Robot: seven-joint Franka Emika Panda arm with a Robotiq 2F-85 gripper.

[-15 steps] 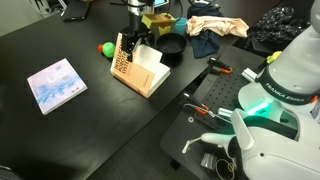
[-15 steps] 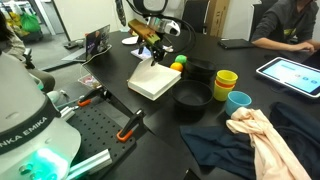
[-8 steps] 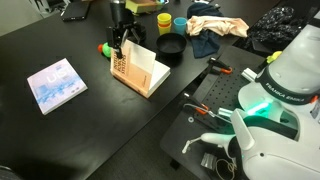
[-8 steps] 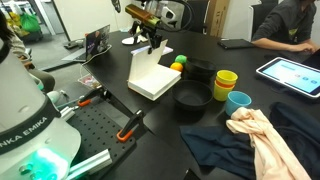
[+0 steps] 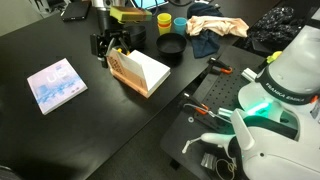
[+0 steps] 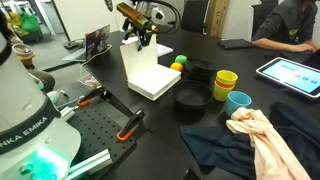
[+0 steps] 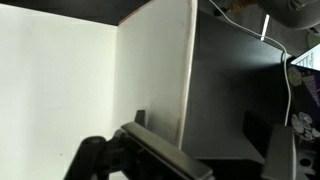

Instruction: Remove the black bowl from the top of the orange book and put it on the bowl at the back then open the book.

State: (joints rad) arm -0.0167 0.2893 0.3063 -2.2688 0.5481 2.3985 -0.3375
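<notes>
The orange book (image 5: pixel 140 72) lies partly open on the black table. Its orange cover (image 6: pixel 130 62) stands almost upright beside the white pages (image 6: pixel 155 82). No bowl is on it. My gripper (image 5: pixel 110 45) is at the cover's top edge, as the exterior view (image 6: pixel 140 33) also shows. In the wrist view the fingers (image 7: pixel 205 140) are spread wide, with the cover's edge (image 7: pixel 185 70) between them, close to one finger. Two black bowls (image 6: pixel 193 98) (image 6: pixel 200 72) sit beside the book. I cannot tell whether either is a stack. One black bowl (image 5: pixel 170 47) shows behind the book.
A yellow cup (image 6: pixel 226 80) and a blue cup (image 6: pixel 238 101) stand near the bowls, with a yellow-green ball (image 6: pixel 178 65) by the book. Crumpled cloth (image 6: pixel 258 135) lies beyond. A pale blue-and-white book (image 5: pixel 55 85) lies apart. Tools lie on the robot's base plate (image 5: pixel 205 110).
The gripper has swung the orange cover from a low tilt to almost upright, moving away from the bowls. The book stands wider open. The bowls and cups have not moved.
</notes>
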